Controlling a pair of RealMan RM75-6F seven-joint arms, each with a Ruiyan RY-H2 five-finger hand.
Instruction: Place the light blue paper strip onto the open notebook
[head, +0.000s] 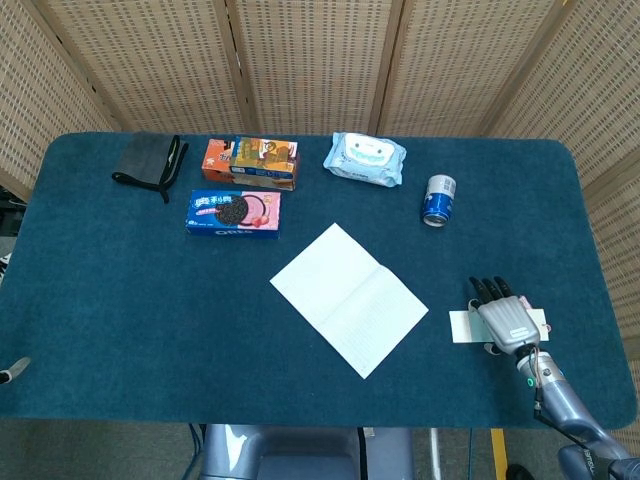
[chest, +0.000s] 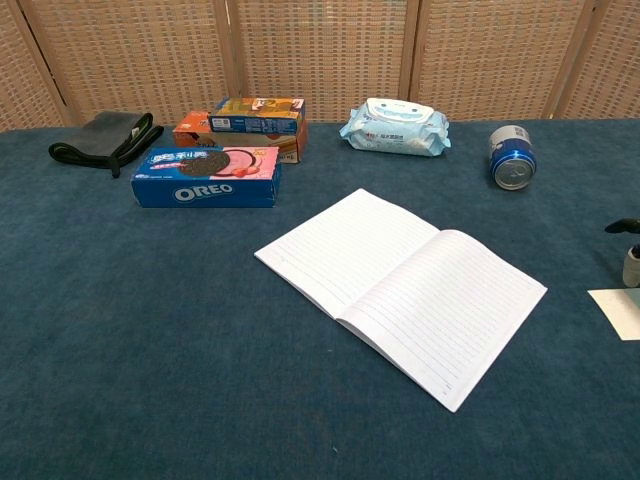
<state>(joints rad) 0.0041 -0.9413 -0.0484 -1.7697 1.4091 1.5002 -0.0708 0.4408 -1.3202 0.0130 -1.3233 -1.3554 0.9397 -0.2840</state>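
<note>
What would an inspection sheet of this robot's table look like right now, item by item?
Surface: dark blue cloth-covered table, flat.
Job's things: light blue paper strip lies on the cloth, apart from the open notebook, partly under the right robot hand. The notebook's pages are bare.
Clutter: along the far side, black pouch, orange box, Oreo box, wipes pack; blue can on its side nearer the right.
Robot hands: right robot hand palm down over the strip, fingers pointing away; contact or grip cannot be told. Left robot hand: only a grey tip shows at the table's edge.
Cables: nothing seen on the table.
Surroundings: woven folding screens behind.
</note>
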